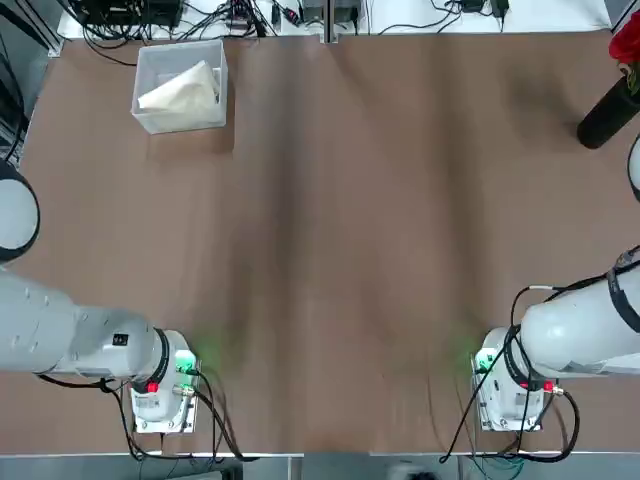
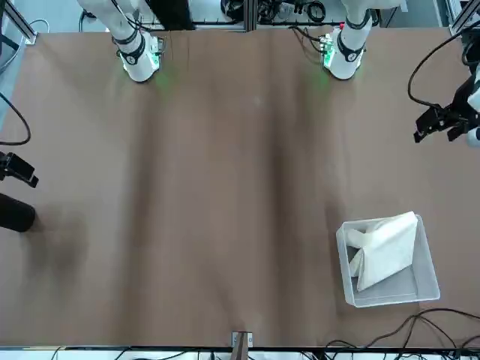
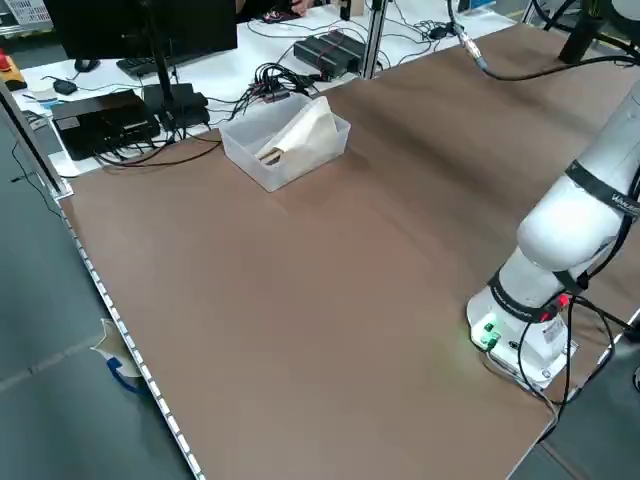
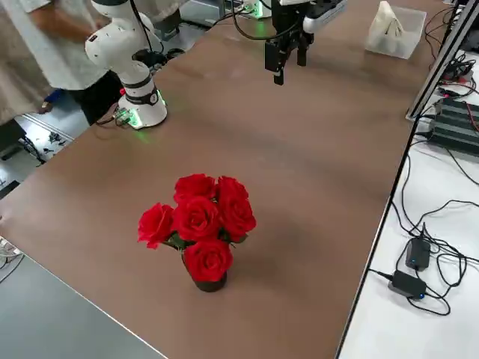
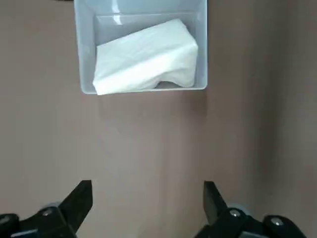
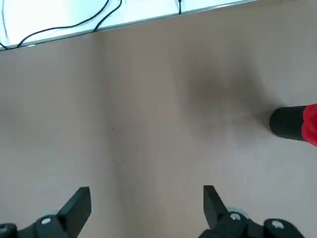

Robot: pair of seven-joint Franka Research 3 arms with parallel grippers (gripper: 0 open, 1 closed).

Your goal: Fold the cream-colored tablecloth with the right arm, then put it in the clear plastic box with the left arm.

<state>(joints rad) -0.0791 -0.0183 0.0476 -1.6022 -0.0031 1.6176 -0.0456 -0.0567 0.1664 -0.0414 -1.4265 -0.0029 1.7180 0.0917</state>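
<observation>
At the far left corner of the table (image 1: pixel 330 250), the clear plastic box (image 1: pixel 148 118) holds the folded cream-colored tablecloth (image 1: pixel 185 88), which leans tilted against one wall. The left gripper (image 5: pixel 147 201) hangs above bare table near the box, jaws wide, empty. The right gripper (image 6: pixel 147 204) hangs over the right side, jaws wide, empty, near a vase of red roses (image 4: pixel 199 224).

From overhead we lose both grippers past the frame's nine and three o'clock edges; the black vase (image 1: pixel 608 118) at two o'clock is cropped, its red roses (image 1: pixel 626 42) barely showing.
</observation>
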